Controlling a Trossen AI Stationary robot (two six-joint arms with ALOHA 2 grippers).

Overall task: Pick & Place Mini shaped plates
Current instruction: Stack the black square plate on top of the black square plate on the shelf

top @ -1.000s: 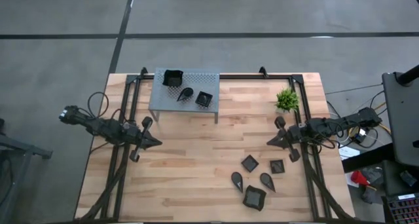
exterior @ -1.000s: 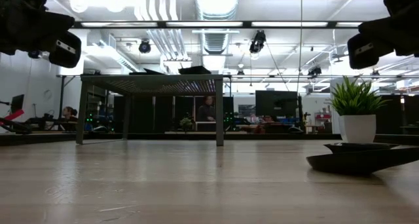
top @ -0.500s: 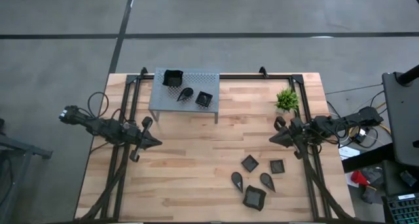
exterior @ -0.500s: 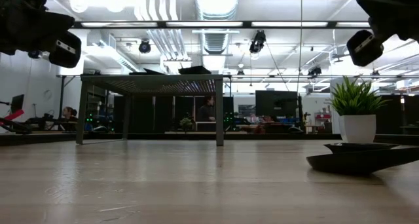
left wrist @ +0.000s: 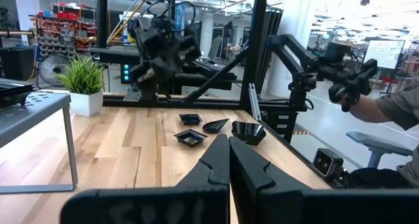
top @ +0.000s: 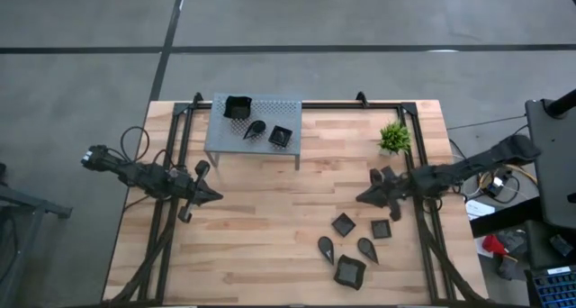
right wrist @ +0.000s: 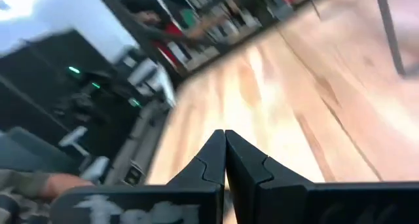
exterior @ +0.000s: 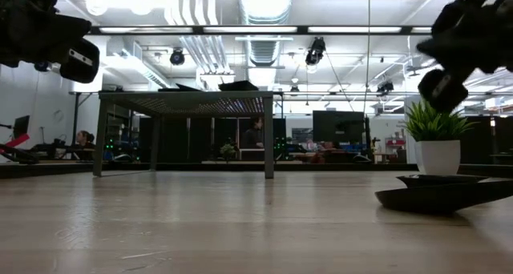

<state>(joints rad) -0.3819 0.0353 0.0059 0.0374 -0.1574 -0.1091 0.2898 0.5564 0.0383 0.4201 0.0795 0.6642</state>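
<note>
Several small black mini shaped plates lie flat on the wooden table at the near right: a diamond (top: 343,223), a square (top: 381,228), two teardrops (top: 325,246) (top: 366,249) and a larger wavy-rimmed one (top: 349,270). Three more (top: 237,106) (top: 255,128) (top: 281,136) sit on top of the grey perforated stand (top: 229,139) at the far middle. My left gripper (top: 219,198) hovers shut over the table's left part, nothing in it. My right gripper (top: 358,200) hovers shut just beyond the near-right group, also holding nothing; the right wrist view shows its fingers (right wrist: 225,142) together.
A small green plant in a white pot (top: 394,137) stands at the far right, close behind my right arm. Black frame rails run along the table's left and right sides. Bare wood lies between the two grippers. A person's hand (left wrist: 366,103) shows beyond the table's edge.
My right gripper has reached a little toward the table's middle and rolled about its own pointing line, staying shut; the right wrist view is blurred and tilted. My left gripper has kept still. No plate has moved.
</note>
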